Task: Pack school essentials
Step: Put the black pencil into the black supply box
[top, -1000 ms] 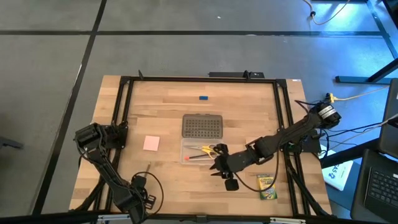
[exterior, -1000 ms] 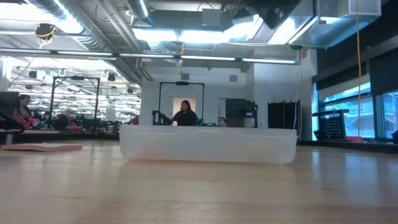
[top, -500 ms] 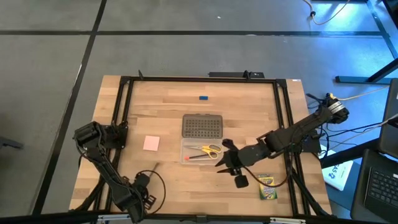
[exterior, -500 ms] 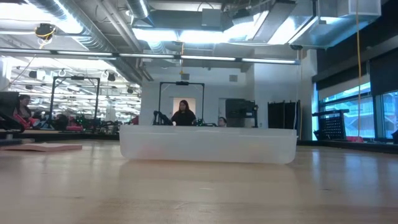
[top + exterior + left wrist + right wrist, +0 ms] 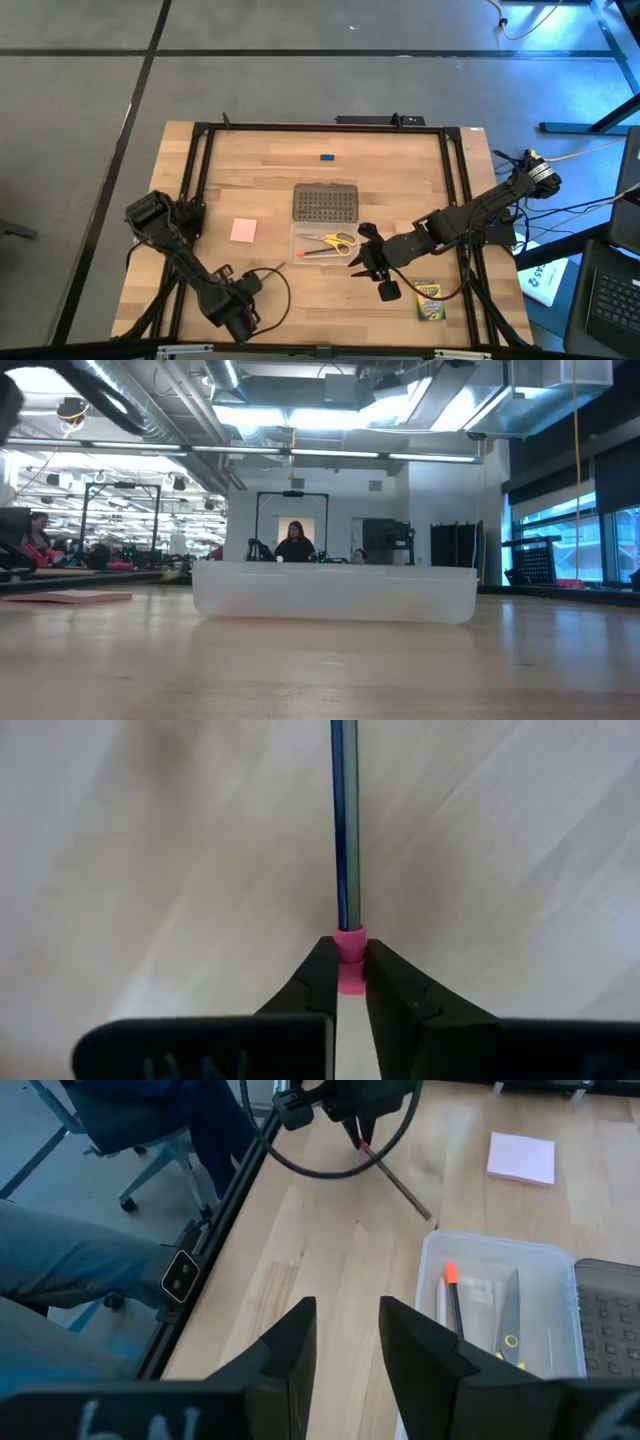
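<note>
Since the earlier frames the left gripper has swung from the table's front edge toward 3 o'clock, carrying a pencil with it, while the right gripper has stayed where it pulled back to, just off the case's 4 o'clock corner. The left claw is clamped on the pencil's pink eraser end, the shaft pointing away from the fingers over bare wood. The right claw hangs empty with a small gap between its fingers.

The case sits mid-table with the scissors and an orange-tipped pencil inside. Its lid lies touching it at 12 o'clock. The pad lies at the case's 9 o'clock, the crayon box at 4 o'clock beyond the right gripper, the blue block well off at 12 o'clock.
</note>
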Motion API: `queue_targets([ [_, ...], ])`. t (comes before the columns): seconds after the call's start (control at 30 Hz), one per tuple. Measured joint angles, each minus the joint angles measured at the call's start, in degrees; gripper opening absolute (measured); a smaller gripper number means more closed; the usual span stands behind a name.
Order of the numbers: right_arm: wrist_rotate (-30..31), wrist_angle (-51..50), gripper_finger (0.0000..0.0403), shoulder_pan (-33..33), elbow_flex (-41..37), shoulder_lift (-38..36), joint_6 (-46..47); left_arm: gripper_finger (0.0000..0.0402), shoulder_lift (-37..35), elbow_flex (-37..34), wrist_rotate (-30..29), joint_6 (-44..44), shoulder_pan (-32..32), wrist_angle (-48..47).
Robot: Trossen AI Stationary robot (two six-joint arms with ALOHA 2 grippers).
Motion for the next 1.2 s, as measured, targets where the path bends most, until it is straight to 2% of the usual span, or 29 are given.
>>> queue_targets([
  [0.13, 0.0, -0.4, 0.0113, 0.0, 0.0, 0.0, 0.2, 0.0022, 0.0, 2.1, -2.4, 6.5, 1.4, -0.9],
  [0.47, 0.0, -1.9, 0.0113, 0.0, 0.0, 0.0, 0.3, 0.0022, -0.1, 10.6, -3.7, 8.5, 1.8, -13.5],
  [0.57, 0.0, -2.3, 0.0113, 0.0, 0.0, 0.0, 0.3, 0.0022, -0.1, 13.6, -5.3, 12.8, 2.9, -15.2],
  [0.8, -0.2, -2.9, 0.0113, 0.0, 0.0, -0.8, 0.4, 0.0022, -0.2, 16.5, -7.2, 32.4, 12.5, -15.1],
  [0.93, -1.0, -3.7, 0.0113, 0.0, 0.0, -3.0, 0.4, 0.0022, -0.2, 16.5, -5.9, 43.4, 18.7, -14.4],
  [1.07, -0.9, -5.3, 0.0113, 0.0, 0.0, -6.0, 0.3, 0.0024, -0.2, 16.5, -5.8, 51.4, 24.6, -9.3],
  [1.2, -0.9, -5.6, 0.0113, 0.0, 0.0, -8.1, 0.0, 0.0024, 0.0, 16.5, -2.5, 56.5, 29.3, -1.8],
])
